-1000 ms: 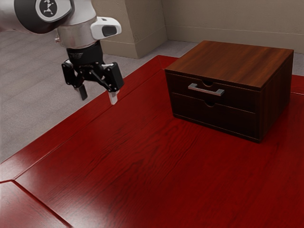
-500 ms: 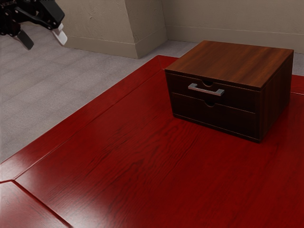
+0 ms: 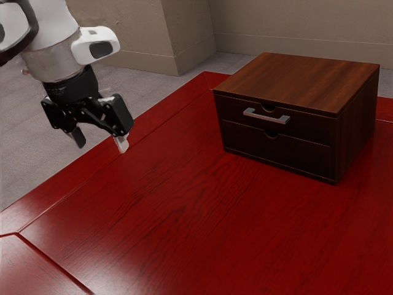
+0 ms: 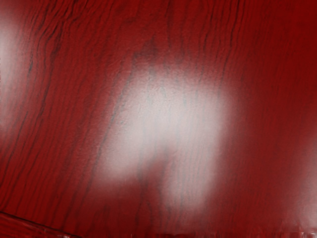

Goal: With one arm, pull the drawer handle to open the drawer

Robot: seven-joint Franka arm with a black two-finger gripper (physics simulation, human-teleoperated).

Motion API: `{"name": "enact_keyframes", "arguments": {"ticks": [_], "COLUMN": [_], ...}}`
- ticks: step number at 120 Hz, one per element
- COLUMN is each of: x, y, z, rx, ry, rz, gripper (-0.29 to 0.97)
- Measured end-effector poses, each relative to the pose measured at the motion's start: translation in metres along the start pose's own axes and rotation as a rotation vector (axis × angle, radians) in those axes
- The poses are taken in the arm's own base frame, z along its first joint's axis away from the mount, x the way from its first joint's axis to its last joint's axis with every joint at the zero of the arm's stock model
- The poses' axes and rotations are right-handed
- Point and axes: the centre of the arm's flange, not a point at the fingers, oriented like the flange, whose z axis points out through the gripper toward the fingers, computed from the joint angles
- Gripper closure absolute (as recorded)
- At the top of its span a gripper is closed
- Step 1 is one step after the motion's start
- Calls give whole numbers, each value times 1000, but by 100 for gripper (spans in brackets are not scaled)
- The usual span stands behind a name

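Black gripper [image 3: 101, 142], spread empty at frame left, should square up to the steel handle [image 3: 266, 115] of the upper drawer [image 3: 310, 128] before closing.

Glossy red table [image 3: 184, 203]; dark brown cabinet [image 3: 301, 80]; silver handle [image 3: 266, 115].

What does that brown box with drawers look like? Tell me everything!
The box is dark, glossy brown wood with a flat top. Its front has two drawers, one above the other, both shut. The top drawer carries a silver bar handle; each has a half-round notch at its upper edge. It stands upright on the red table, touching nothing else.
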Motion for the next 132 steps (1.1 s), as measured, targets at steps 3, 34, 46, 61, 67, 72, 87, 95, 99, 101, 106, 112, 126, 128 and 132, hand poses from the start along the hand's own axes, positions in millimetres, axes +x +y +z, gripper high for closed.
{"name": "enact_keyframes", "arguments": {"ticks": [3,34,46,61,67,72,87,95,99,101,106,112,126,128,132], "x": [-10,-35,-57,-78,-80,-85,-91,-84,-81,-80,-73,-66,-52,-51,-53], "y": [11,38,29,19,24,33,44,24,15,10,-8,-30,-27,-23,-7], "z": [16,63,107,127,128,130,131,130,128,127,128,128,129,128,123], "rx": [11,22,24,15,-11,-33,-58,-55,-37,-25,3,26,18,17,43], "ry": [-9,-20,-34,82,113,117,113,111,112,113,111,107,100,100,108], "rz": [21,68,75,117,140,159,211,262,307,331,378,426,658,694,772], "gripper": [0,0,0,0,0,0,0,0,0,0,0,0,0,0,0]}}
